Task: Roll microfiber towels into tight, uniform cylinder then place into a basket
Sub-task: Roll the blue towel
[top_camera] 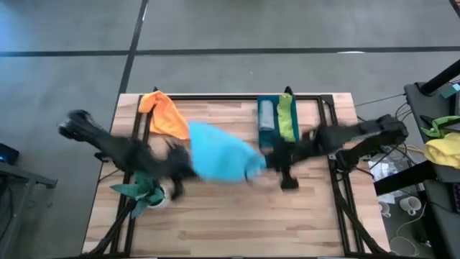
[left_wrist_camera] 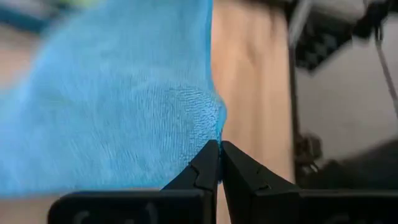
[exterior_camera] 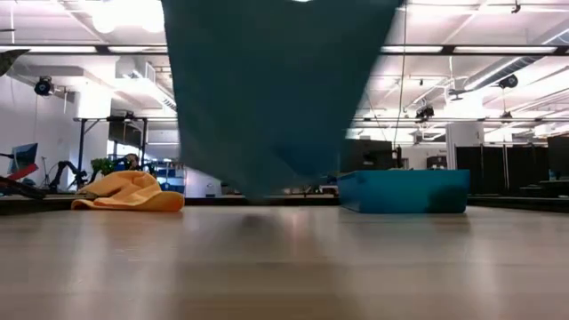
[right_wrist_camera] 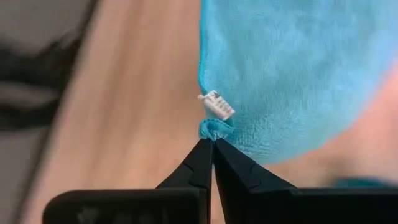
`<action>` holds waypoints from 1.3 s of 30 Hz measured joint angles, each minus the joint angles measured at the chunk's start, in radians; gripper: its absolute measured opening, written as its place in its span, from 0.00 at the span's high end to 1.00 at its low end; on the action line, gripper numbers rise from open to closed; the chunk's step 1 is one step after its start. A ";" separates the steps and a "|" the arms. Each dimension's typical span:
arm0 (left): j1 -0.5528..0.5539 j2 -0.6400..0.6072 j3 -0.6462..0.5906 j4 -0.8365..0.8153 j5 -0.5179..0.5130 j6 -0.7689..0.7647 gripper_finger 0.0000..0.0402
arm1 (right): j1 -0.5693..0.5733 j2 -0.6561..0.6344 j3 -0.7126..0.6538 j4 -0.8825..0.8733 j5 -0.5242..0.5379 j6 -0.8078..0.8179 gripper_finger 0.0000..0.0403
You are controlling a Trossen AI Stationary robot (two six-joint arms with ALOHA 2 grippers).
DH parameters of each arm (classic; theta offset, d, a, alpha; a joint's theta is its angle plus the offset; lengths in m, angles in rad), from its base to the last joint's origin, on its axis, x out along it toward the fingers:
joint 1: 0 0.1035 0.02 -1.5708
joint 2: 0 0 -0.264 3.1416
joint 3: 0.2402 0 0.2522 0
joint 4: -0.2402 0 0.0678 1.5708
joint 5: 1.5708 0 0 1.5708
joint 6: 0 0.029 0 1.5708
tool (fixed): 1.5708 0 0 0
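Observation:
A turquoise towel [top_camera: 219,155] hangs spread between my two grippers over the middle of the table. My left gripper [top_camera: 185,171] is shut on one of its corners and my right gripper [top_camera: 264,160] on another. In the low view the turquoise towel [exterior_camera: 276,89] tapers down to a lower end [exterior_camera: 262,191] close to the tabletop; I cannot tell whether it touches. An orange towel [top_camera: 164,114] lies crumpled on the table at the far left. The teal basket [top_camera: 260,115] stands at the far right and holds a grey towel [top_camera: 267,113] and a lime green towel [top_camera: 287,119]. My left gripper [left_wrist_camera: 219,144] pinches a corner of the turquoise towel [left_wrist_camera: 214,127] between its two fingertips, slanting downward. The cloth spreads away from the fingers and hangs below them. My right gripper [right_wrist_camera: 212,142] pinches a bunched corner of the towel [right_wrist_camera: 214,129] between its fingertips, just by the white tag [right_wrist_camera: 217,104]. It also slants downward, and the cloth hangs away from it.
A dark green plant in a white pot [top_camera: 144,191] stands near the table's left edge, close below my left arm. Black frame rails [top_camera: 338,180] run along the table's sides. Bare wood [top_camera: 244,223] lies toward the near edge. A yellow and green cloth heap [top_camera: 442,144] sits off the table at right.

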 joint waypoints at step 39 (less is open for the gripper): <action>0.345 -0.475 0.075 0.098 -0.188 0.613 1.00 | -0.401 0.023 0.351 0.366 0.284 -0.465 0.98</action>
